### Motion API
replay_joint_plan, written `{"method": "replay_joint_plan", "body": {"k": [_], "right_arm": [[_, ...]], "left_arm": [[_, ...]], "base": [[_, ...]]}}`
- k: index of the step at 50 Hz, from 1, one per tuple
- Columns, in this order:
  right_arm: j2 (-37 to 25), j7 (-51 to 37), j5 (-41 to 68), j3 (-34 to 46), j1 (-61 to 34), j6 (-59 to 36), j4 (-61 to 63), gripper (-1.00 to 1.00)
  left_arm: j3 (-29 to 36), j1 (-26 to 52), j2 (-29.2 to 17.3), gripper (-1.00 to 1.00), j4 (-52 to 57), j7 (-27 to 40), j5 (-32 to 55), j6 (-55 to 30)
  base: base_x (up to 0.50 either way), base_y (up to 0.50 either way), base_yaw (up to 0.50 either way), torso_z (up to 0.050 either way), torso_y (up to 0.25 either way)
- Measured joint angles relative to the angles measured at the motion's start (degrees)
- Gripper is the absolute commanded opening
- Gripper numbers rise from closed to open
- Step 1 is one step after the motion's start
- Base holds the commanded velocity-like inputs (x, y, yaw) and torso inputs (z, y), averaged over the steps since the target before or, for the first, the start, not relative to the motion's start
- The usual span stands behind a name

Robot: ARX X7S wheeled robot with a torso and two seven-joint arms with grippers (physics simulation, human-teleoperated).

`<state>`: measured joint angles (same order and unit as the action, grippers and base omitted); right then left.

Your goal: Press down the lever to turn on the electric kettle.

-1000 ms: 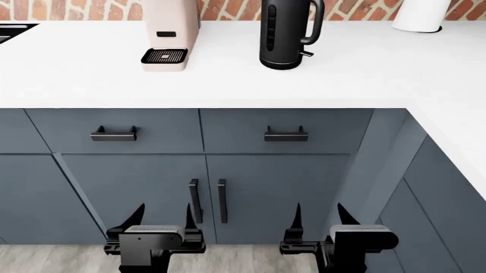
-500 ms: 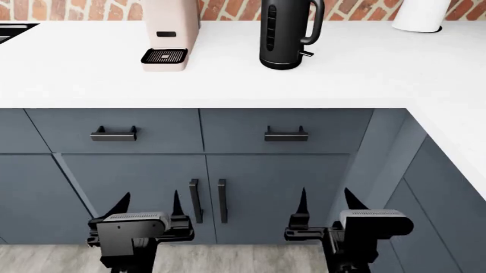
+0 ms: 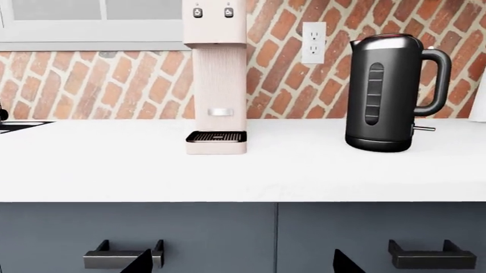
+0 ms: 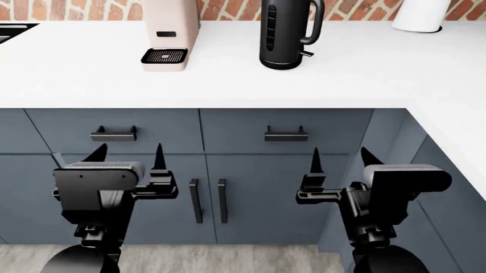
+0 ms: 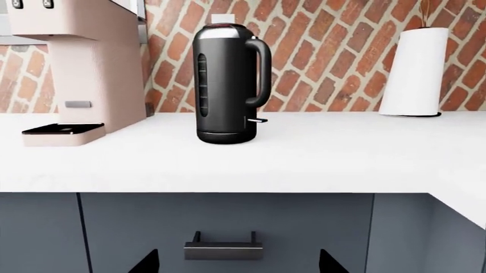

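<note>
My left tool [image 4: 127,157] and right tool [image 4: 338,161] are both hanging open, empty, low in frame; the electric kettle [image 4: 287,33] is standing on the table [image 4: 227,79], lever [image 4: 306,54] untouched.

Home kitchen, simulator render. Evidence: white L-shaped countertop [image 4: 251,85] running into a corner on the right, slate-blue base cabinets [image 4: 281,187] below with drawers and black bar handles [image 4: 286,135]. Red brick backsplash [image 3: 288,68] with a white wall outlet [image 3: 313,42]. Countertop appliances: black electric kettle [image 3: 383,94] and pale pink coffee machine [image 3: 218,74] with a black drip grille. White paper-towel-like roll [image 5: 414,71] stands in the corner. Sink edge [image 4: 11,29] at far left, window frame [image 3: 91,23] above it. Wood-look floor [image 4: 227,259].
</note>
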<state>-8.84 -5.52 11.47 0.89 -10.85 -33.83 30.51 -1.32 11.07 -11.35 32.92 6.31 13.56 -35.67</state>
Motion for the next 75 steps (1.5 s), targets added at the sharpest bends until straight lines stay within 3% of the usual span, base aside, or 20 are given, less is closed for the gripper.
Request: {"method": "replay_joint_plan", "body": {"k": [22,41,75], "right_arm": [[-1.9,-1.1,4.1,-0.6,-14.4,-15.7,0.8,1.0],[-1.8,-2.5,4.9,-0.7,-22.3,-19.4,-3.9,1.0],[-2.5,-2.5,6.8,-0.1,-23.9,-20.1,-5.7,1.0]], "left_arm": [[-2.1,13.1,-3.7,1.0,3.8,0.3,4.7,-14.4],[-1.7,19.2,-4.9,1.0,-0.7,0.1,5.5,-16.8],[-1.6,20.1,-5.3,1.0,-2.4,0.5,6.4,-16.9]], "base": [[0.0,0.0,0.0,0.0,0.0],[0.0,0.0,0.0,0.0,0.0],[0.08,-0.1,0.0,0.0,0.0]]}}
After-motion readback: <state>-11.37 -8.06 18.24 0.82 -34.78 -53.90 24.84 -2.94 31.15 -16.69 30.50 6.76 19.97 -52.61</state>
